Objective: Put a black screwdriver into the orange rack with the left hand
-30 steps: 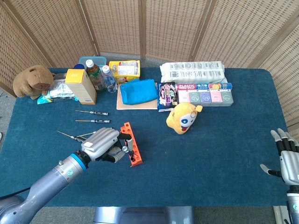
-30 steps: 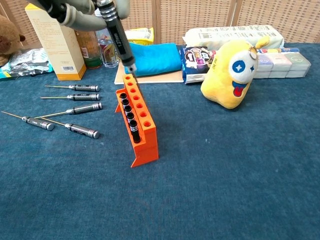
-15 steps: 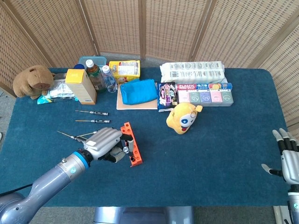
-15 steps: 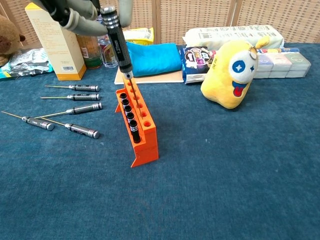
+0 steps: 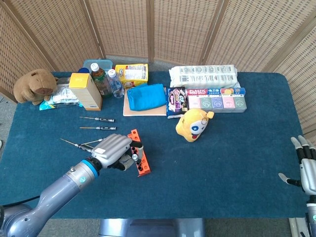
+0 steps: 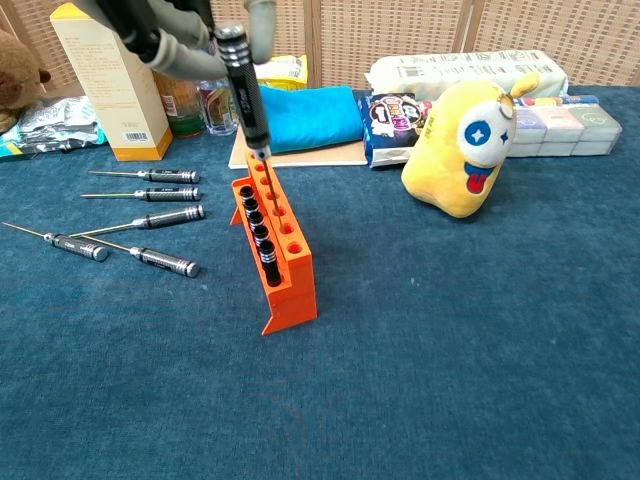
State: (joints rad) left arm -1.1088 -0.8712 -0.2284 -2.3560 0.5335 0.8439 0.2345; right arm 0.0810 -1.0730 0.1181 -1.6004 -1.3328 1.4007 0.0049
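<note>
My left hand [image 5: 114, 151] [image 6: 172, 35] grips a black screwdriver [image 6: 244, 92] nearly upright, tip down, over the orange rack [image 6: 280, 248] [image 5: 138, 152]. Its tip sits at a hole near the rack's near end. Several black screwdrivers stand in the rack's left row. More black screwdrivers [image 6: 150, 194] [image 5: 98, 119] lie loose on the blue table to the left of the rack. My right hand [image 5: 307, 168] hangs at the table's right edge, fingers spread, holding nothing.
A yellow plush toy [image 6: 461, 140] stands right of the rack. Behind it lie a blue pouch [image 6: 305, 115], snack packs [image 6: 392, 112], a yellow carton [image 6: 105, 80], bottles [image 5: 101, 79] and a brown plush [image 5: 33, 85]. A wicker screen backs the table.
The left hand has shifted slightly right and lowered the screwdriver, bringing it more upright with its tip down at the rack's near holes. The right hand has drifted a little toward the table's edge.
</note>
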